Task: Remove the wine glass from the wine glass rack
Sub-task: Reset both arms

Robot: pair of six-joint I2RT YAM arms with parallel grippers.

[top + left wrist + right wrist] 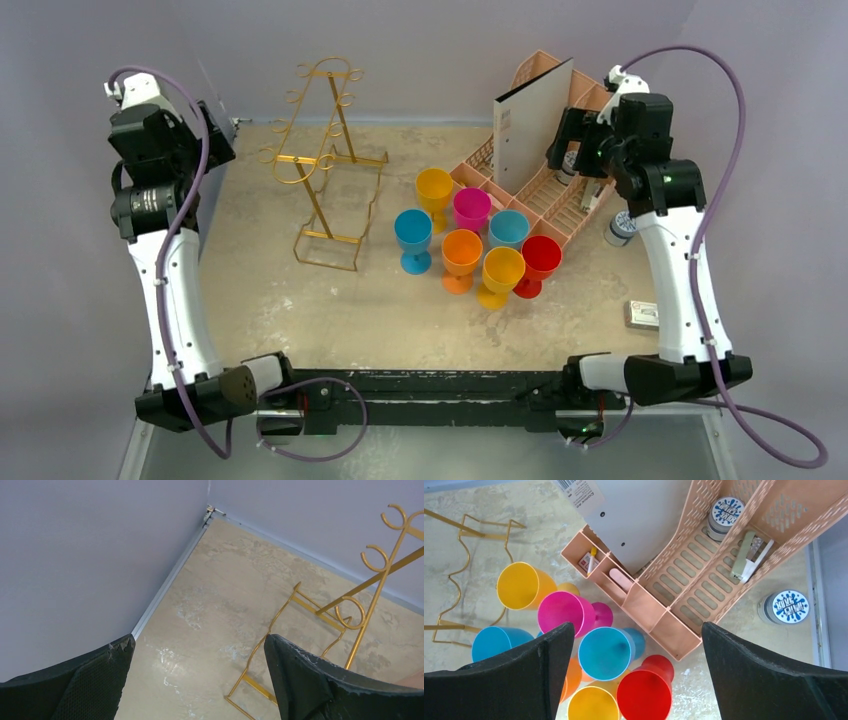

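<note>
Wine glass rack (340, 158): upright on the far left part of the table (300, 320), wire base flat on the surface, close to the back wall.
Wine glasses (462, 247): seven coloured ones, upright in a tight cluster at table centre, between rack and peach organiser (696, 575).
Left gripper (199, 645): fingers wide apart, gripping nothing, raised by the far left corner, beside the rack.
Right gripper (638, 630): fingers wide apart, gripping nothing, raised above glasses and organiser.
Open room: bare tabletop from cluster to near edge; narrower strip between rack and left wall.
</note>
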